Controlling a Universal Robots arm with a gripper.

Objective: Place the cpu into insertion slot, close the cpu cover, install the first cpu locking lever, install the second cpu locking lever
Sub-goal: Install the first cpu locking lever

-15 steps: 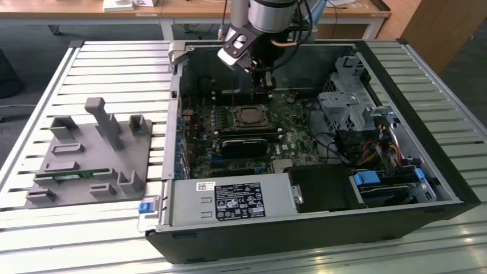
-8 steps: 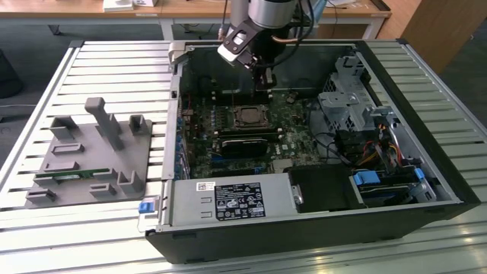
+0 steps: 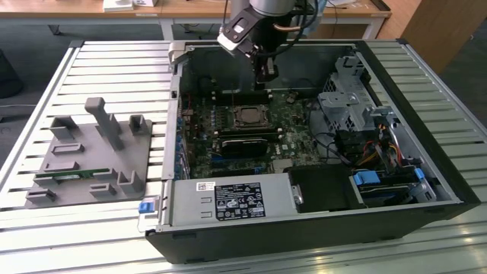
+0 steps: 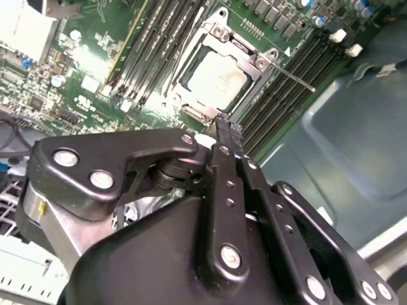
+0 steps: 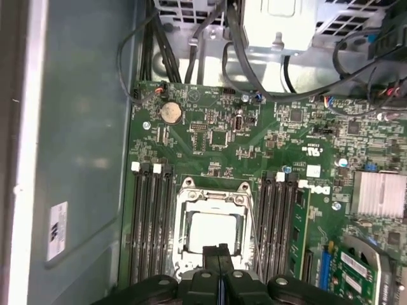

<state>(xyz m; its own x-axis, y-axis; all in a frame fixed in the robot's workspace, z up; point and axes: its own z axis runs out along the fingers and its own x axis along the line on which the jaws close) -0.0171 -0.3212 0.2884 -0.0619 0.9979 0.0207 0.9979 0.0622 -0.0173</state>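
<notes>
The cpu [image 4: 216, 79] lies flat in the insertion slot [image 3: 235, 120] on the green board, its pale face showing through the window of the cpu cover [image 4: 240, 56]. The silver cover frame [image 5: 213, 201] lies down over the cpu [image 5: 213, 232]. One thin locking lever [image 4: 292, 77] juts out sideways from the socket's corner over the memory slots. My gripper [image 4: 227, 127] hovers just above the socket's edge, its black fingers pressed together and shut on nothing. In the exterior view the gripper [image 3: 264, 77] hangs inside the open case, behind the socket [image 3: 247, 116].
Memory slots [image 5: 151, 222] flank the socket on both sides. A black graphics card [image 3: 243, 145] lies in front of it, with the power supply [image 3: 228, 200] nearer still. The drive cage [image 3: 346, 105] and cables [image 5: 191, 51] crowd the exterior view's right. A grey fixture [image 3: 91, 154] sits outside the case.
</notes>
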